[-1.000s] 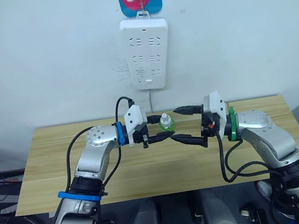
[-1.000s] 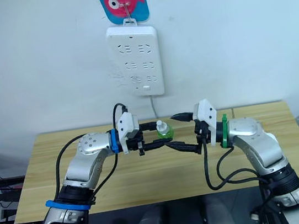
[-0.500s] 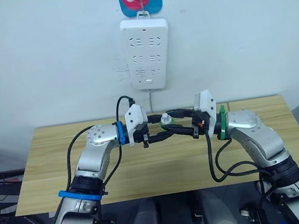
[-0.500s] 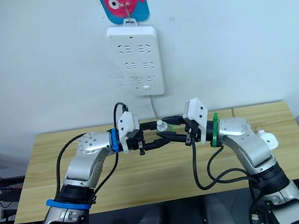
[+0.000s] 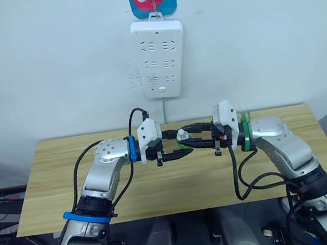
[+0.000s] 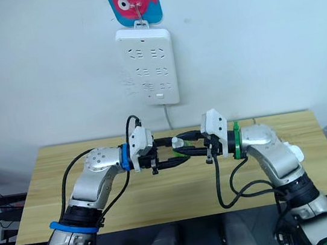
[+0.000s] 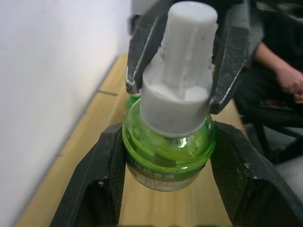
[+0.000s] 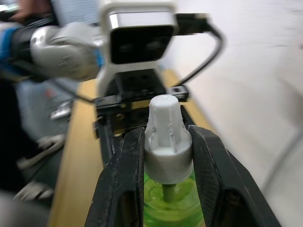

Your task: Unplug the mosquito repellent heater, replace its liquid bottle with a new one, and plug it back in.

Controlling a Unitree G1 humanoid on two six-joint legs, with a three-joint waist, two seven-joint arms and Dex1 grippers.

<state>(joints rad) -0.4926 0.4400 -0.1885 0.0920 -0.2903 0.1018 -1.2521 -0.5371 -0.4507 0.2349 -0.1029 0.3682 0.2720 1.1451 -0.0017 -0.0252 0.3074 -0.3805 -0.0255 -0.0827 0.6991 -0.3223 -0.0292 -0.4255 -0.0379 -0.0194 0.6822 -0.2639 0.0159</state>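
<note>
The new one [image 7: 165, 156], a green see-through bottle with a white screw cap [image 8: 165, 137], is held off the wooden table [image 5: 69, 190] between both arms. My left gripper [image 5: 177, 143] is shut on its green body. My right gripper [image 5: 185, 136] comes from the opposite side, and its fingers [image 8: 128, 170] are shut on the cap. A small white rounded piece that looks like the heater [image 6: 296, 153] peeks out behind my right forearm. Its liquid bottle is out of view.
A long white power strip [image 5: 159, 50] hangs on the wall above the table's back edge, its cord dropping behind the table. A seated person's hand [image 7: 289, 78] shows beyond the table in the left wrist view.
My right gripper moved left from a wide-open stance beside the bottle and shut on the white cap. The left gripper kept its hold on the bottle.
</note>
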